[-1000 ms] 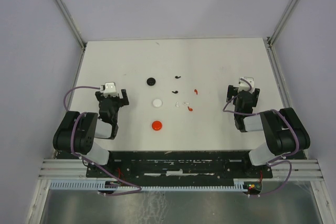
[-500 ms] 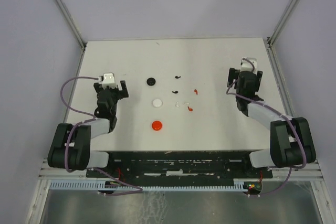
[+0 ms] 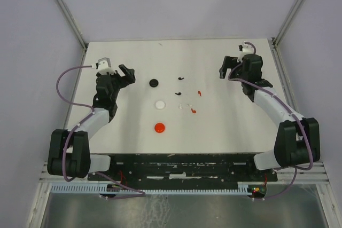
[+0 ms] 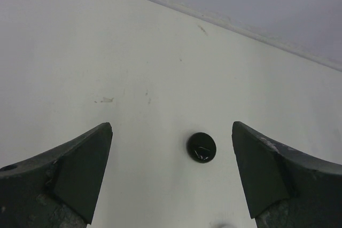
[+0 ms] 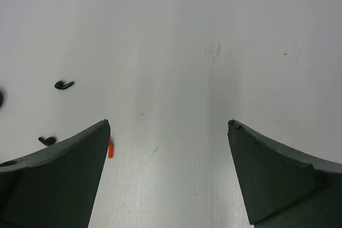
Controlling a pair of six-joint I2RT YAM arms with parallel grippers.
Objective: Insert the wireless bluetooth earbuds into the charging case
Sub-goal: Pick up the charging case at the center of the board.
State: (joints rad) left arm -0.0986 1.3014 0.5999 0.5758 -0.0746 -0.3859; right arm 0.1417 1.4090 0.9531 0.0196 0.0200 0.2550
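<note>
Both arms reach farther toward 12 o'clock than a second ago. Left fingers (image 4: 75,172) wide, right fingers (image 5: 59,172) wide; nothing held. Earbuds (image 3: 193,111) scattered mid-worktop (image 3: 224,132): 4 o'clock of left fingers, 8 o'clock of right, well apart.

red earbud (image 5: 110,148): half hidden behind a finger of the right gripper (image 5: 168,125)
dark shape (image 5: 1,99): cut off by the left edge, unidentifiable
white earbuds (image 3: 182,105): too small and pale to make out their shape
</note>
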